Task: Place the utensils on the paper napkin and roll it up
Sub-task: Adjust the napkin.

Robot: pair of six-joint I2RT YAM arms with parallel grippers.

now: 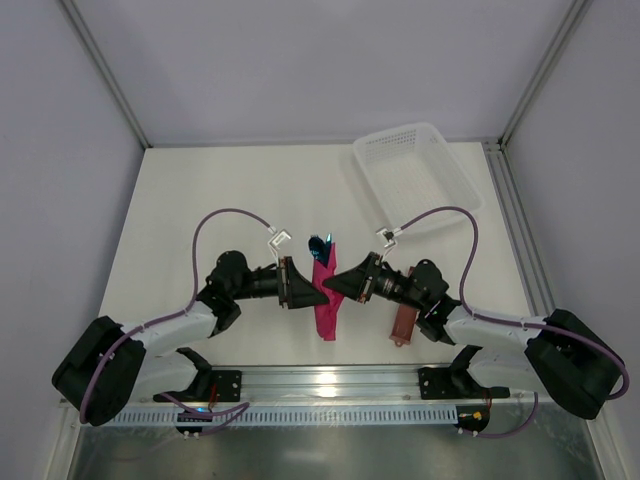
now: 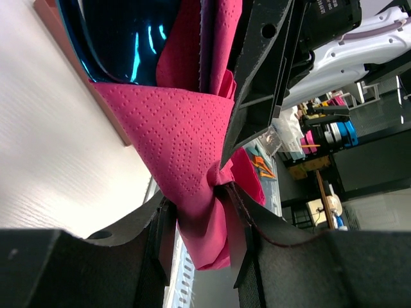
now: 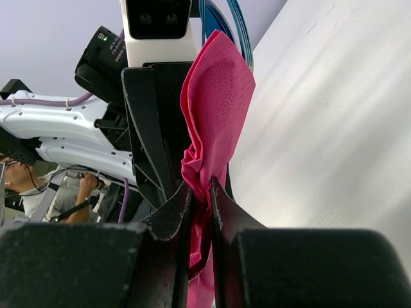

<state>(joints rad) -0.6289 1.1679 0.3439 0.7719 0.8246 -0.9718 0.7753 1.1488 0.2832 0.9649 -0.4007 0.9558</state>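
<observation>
The left tool (image 1: 305, 290) at 9 o'clock is still closing round the paper napkin and the right tool (image 1: 343, 284) at 3 o'clock clenches it. Roll evenly so the utensils (image 1: 320, 243) cannot slip out.

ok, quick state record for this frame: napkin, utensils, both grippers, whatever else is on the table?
napkin: folded lengthwise round the utensils, mid-table between the arms
utensils: inside the napkin, blue tips poking out the far end
left gripper: still closing on napkin, from its left side
right gripper: shut on napkin, from its right side
sleeve: flat on table, near side, by the right arm
basket: far right of table
</observation>
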